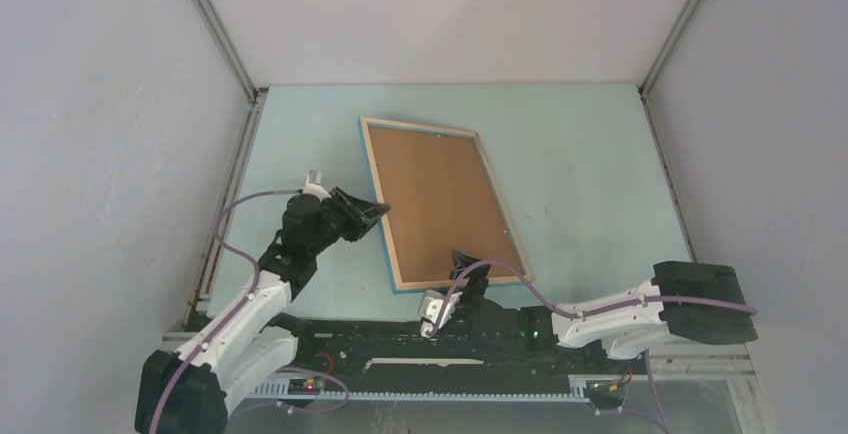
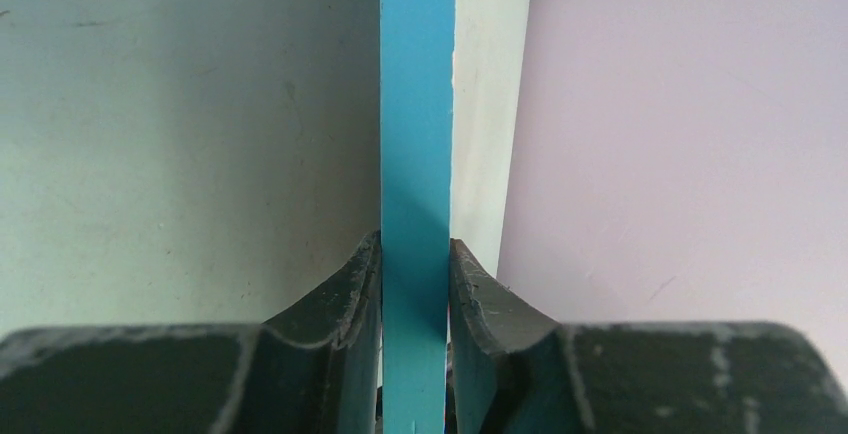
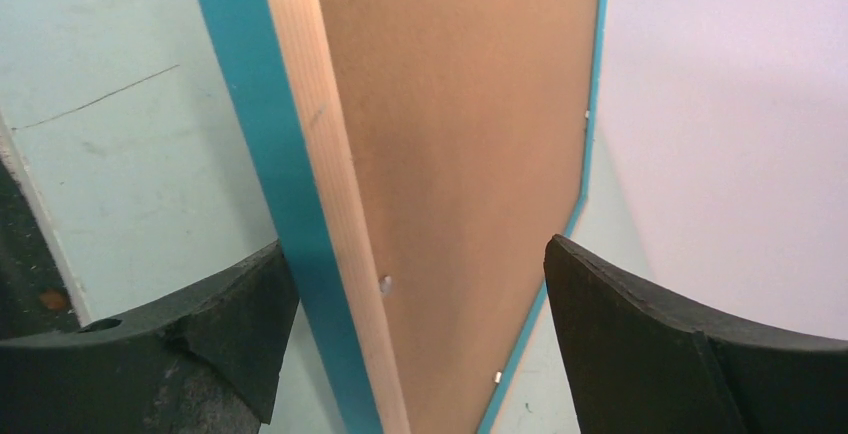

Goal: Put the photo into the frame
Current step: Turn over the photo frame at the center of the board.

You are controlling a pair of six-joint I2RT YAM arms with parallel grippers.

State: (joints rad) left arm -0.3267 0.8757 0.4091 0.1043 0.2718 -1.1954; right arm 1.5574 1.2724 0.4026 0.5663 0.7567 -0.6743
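Observation:
The frame [image 1: 420, 126] is held back-up above the pale blue table, a light wood rim around a brown backing board [image 1: 442, 204]. My left gripper [image 1: 378, 212] is at its left edge. In the left wrist view the frame's blue edge [image 2: 417, 134] runs between the jaws, and both pads press it, so my left gripper [image 2: 415, 254] is shut on it. My right gripper [image 1: 470, 266] is at the frame's near end, open wide. In the right wrist view the wood rim [image 3: 320, 154] and backing board [image 3: 470, 134] stand between its spread fingers [image 3: 240, 314]. The photo is out of view.
Grey enclosure walls [image 1: 110, 154] stand on the left, right and back sides of the table [image 1: 580, 174]. A black rail with cables [image 1: 400, 339] runs along the near edge by the arm bases.

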